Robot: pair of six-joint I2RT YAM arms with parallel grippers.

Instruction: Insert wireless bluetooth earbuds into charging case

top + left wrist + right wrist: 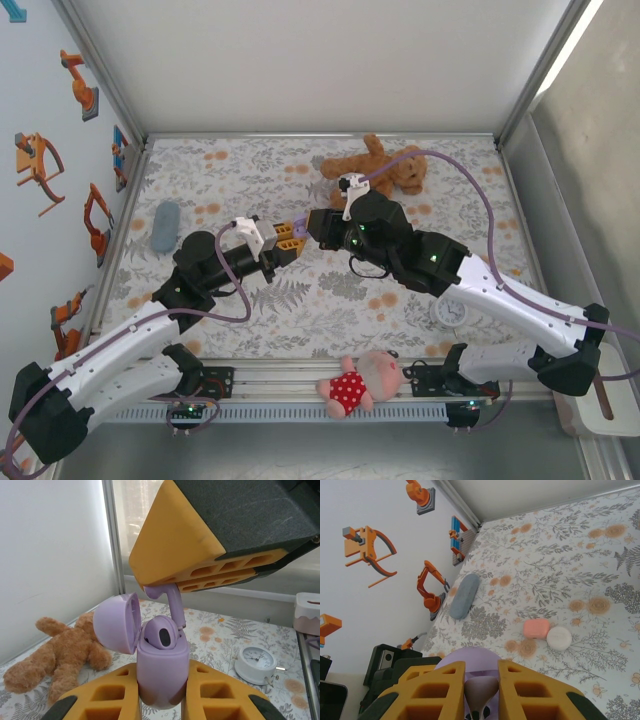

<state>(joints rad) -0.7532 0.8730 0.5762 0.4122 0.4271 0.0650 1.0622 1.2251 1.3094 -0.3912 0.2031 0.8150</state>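
- The second lilac earbud (174, 605) hangs stem-down, pinched at its head between the right fingers (175, 550). Its stem tip is at the rim of the open lilac case (162, 667); whether it is touching cannot be told.
- Its twin, the seated earbud (161, 632), sits in its slot inside the case, and the lid (116, 622) is tipped back to the left.
- The left fingers (107, 695) are closed narrow on the case body, holding it upright in the air above the counter (220, 635).
- The step in hand looks like seating this last bud of the lilac pair.
- The next move calls for lining the stem up with the free slot beside the twin, lowering it straight in and then letting go. The lid would be closed after that.
- The slot is small and both parts are held in mid-air, so a slight tilt could catch the stem on the rim.
- Further out, a coral case (536, 628) and a white case (559, 638) lie side by side on the counter, with a grey-blue pouch (464, 596) near the wall.
- A teddy bear (375, 168), a small clock (451, 311) and a plush doll (358, 383) lie well apart from the work.
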